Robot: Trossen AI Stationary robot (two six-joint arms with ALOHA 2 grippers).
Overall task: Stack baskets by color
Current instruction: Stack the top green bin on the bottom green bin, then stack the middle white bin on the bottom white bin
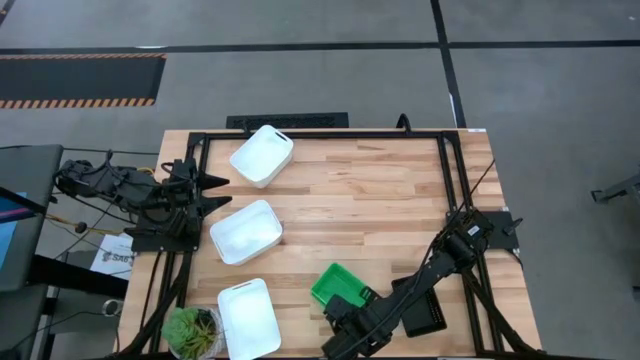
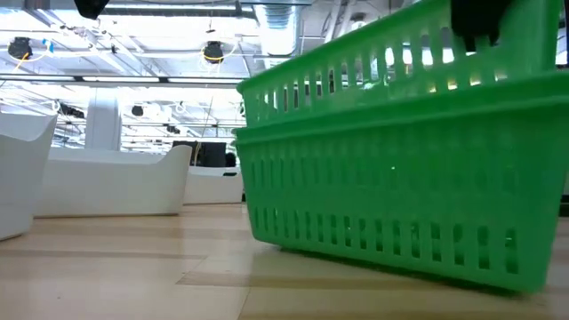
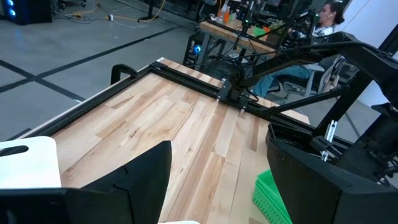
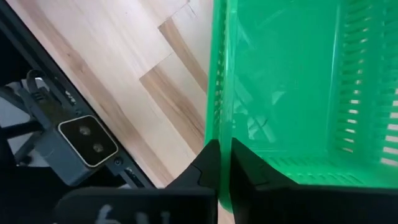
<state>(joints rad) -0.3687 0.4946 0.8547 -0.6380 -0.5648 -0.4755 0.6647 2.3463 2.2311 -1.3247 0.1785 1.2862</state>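
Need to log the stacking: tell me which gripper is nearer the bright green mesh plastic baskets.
Right. The right gripper has its fingers astride the rim of the bright green mesh plastic baskets; the left gripper waits at the table's far left edge, well away.

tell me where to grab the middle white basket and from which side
Take the middle white basket by its rim, coming straight down from above. It sits upright with its mouth open and nothing inside, and its walls are thin and smooth, so one finger can go inside a long wall and one outside. The left gripper, fingers open, is nearest.
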